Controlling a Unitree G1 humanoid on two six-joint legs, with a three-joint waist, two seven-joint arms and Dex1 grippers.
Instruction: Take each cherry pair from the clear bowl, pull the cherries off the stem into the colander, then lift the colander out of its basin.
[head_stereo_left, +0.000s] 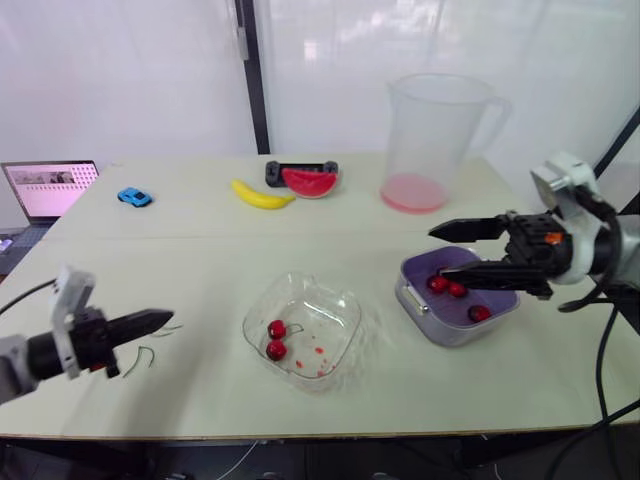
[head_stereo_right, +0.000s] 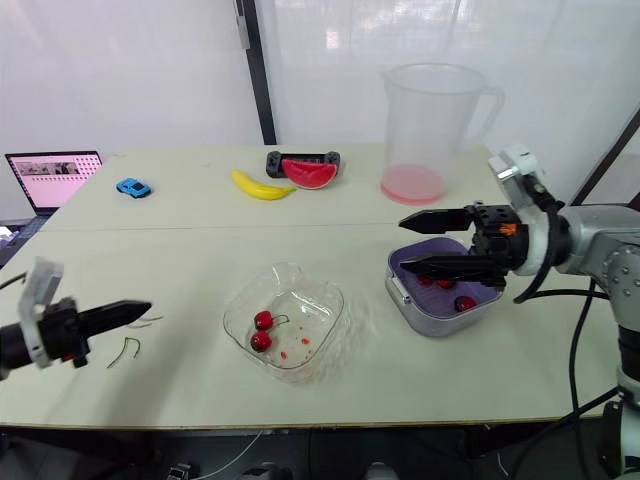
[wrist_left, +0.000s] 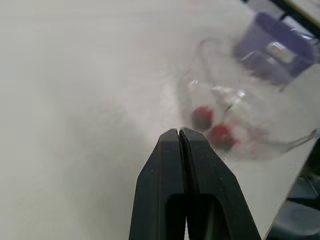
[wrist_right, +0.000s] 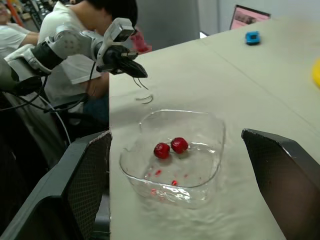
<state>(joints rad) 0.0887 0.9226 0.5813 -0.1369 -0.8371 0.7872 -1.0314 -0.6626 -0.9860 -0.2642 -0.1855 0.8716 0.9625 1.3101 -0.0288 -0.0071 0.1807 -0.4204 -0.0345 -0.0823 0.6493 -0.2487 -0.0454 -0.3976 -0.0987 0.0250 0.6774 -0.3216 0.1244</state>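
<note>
On our counter (head_stereo_left: 200, 250), the colander (head_stereo_left: 418, 266) sits in its basin (head_stereo_left: 445, 328) holding four cherries (head_stereo_left: 457, 290). Our right tool (head_stereo_left: 438, 252) hangs over it, spread wide and empty, placed for dropping fruit. The clear bowl (head_stereo_left: 340, 301) holds one cherry pair (head_stereo_left: 276, 339). Our left tool (head_stereo_left: 165, 319), closed on a bare stem, hovers beside another.

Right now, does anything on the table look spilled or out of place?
Only small things: a bare stem lies loose on the table beside the left gripper, and red specks dot the bowl floor. Nothing looks tipped or spilled.
</note>
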